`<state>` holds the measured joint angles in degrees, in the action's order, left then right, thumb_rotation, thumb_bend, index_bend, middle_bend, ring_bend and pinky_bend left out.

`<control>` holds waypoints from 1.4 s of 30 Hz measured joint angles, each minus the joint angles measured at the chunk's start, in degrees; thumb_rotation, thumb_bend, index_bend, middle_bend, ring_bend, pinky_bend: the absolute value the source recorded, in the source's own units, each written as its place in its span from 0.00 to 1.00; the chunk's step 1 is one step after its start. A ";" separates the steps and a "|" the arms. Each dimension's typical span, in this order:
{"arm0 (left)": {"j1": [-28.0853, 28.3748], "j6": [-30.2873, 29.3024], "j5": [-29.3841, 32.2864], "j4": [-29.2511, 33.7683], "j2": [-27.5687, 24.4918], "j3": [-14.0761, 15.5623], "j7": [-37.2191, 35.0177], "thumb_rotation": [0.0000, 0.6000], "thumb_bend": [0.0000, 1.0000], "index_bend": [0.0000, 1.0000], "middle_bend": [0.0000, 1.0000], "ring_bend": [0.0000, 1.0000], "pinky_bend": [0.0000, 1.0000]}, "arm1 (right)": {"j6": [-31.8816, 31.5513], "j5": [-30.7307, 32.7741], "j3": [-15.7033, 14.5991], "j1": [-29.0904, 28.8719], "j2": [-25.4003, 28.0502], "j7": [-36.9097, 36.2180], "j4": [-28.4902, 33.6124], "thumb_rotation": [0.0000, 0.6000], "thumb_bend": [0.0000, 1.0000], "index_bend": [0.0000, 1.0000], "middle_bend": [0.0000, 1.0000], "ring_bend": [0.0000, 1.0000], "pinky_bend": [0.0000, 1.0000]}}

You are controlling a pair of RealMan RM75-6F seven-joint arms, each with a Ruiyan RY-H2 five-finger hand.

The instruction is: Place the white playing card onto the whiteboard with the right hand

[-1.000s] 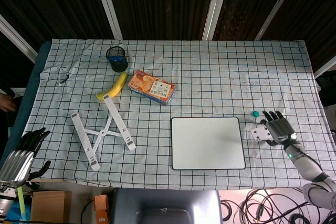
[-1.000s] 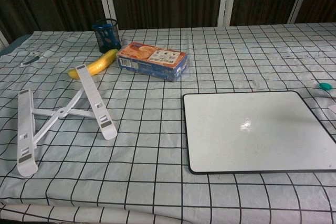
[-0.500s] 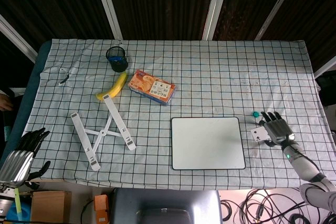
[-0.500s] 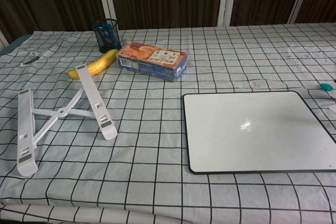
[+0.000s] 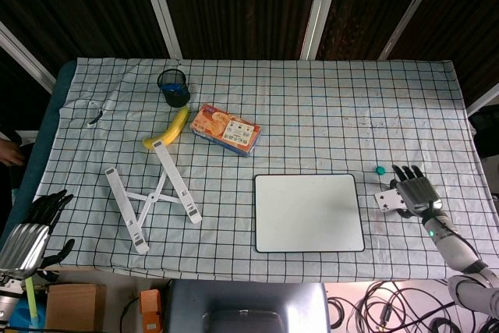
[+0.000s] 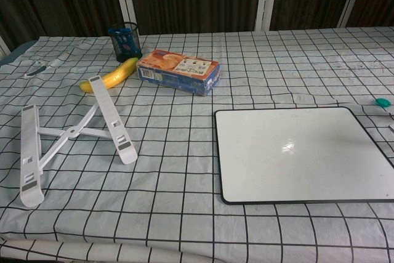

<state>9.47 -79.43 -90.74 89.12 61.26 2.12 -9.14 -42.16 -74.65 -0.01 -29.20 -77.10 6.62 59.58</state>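
The white playing card (image 5: 387, 198) shows black pips and sits tilted at the thumb side of my right hand (image 5: 413, 190), just right of the whiteboard (image 5: 309, 212). The hand holds the card by its edge while its other fingers are spread and point toward the far side. The whiteboard lies flat and bare near the table's front edge, and it fills the right half of the chest view (image 6: 301, 152). My left hand (image 5: 31, 232) hangs off the table's front left corner with its fingers apart and nothing in it. Neither hand shows in the chest view.
A small teal object (image 5: 379, 169) lies just beyond the card. Toward the left stand a white folding stand (image 5: 152, 193), a banana (image 5: 169, 130), an orange snack box (image 5: 226, 130) and a dark mesh cup (image 5: 173, 87).
My right hand and the card shifted slightly right, staying together beside the whiteboard. The left hand has not moved.
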 measured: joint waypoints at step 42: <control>-0.80 -1.76 -0.87 -0.16 -0.80 0.29 -2.10 1.00 0.36 0.00 0.00 0.00 0.00 | -3.70 7.56 2.47 -8.98 0.77 24.61 29.63 1.00 0.22 0.40 0.00 0.00 0.00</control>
<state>8.68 -81.18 -91.61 88.96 60.46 2.41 -11.24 -45.86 -67.10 2.46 -38.18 -76.32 31.23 89.21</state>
